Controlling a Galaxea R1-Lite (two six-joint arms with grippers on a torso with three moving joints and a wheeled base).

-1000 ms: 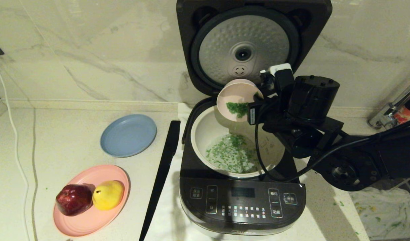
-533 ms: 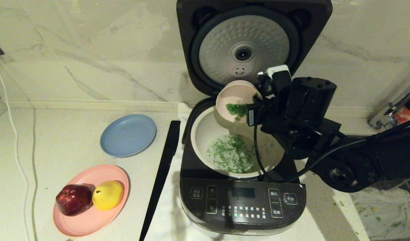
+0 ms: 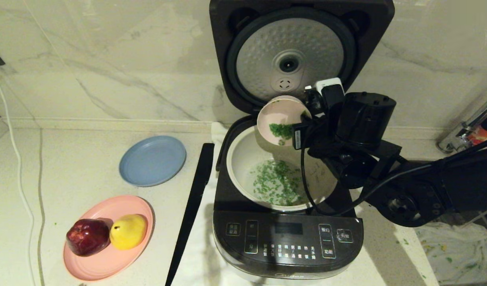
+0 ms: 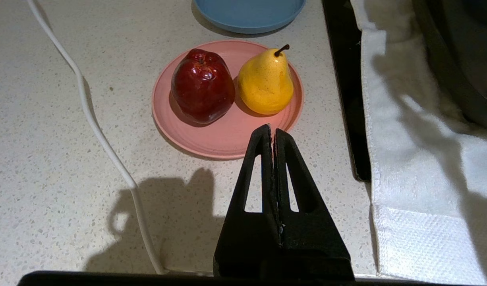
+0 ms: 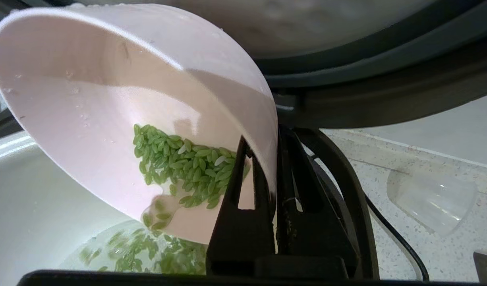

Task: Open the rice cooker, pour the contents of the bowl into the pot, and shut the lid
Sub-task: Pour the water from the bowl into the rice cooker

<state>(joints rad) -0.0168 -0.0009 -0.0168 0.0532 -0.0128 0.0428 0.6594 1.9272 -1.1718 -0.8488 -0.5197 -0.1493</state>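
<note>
The dark rice cooker (image 3: pixel 287 242) stands with its lid (image 3: pixel 290 59) swung up, dimpled silver disc facing me. My right gripper (image 3: pixel 305 121) (image 5: pixel 269 149) is shut on the rim of the pale pink bowl (image 3: pixel 278 115) (image 5: pixel 88 99), which is tipped steeply over the cream-white pot (image 3: pixel 243 159) (image 5: pixel 21 206). Green bits (image 5: pixel 180 167) cling inside the bowl and slide off its low lip. More green bits in water (image 3: pixel 277 186) lie in the pot's bottom. My left gripper (image 4: pixel 272 131) is shut and empty, hovering over the counter near the fruit plate.
A blue plate (image 3: pixel 152 160) and a pink plate (image 3: pixel 104 258) with a red apple (image 3: pixel 87 236) and a yellow pear (image 3: pixel 128 230) lie left of the cooker. A black strip (image 3: pixel 192 206) lies alongside a white towel (image 4: pixel 418 159). A clear cup (image 5: pixel 432 200) lies on the counter right.
The bowl has tipped further and shifted slightly; more green bits have dropped into the pot, and fewer are left in the bowl. The left arm has not moved.
</note>
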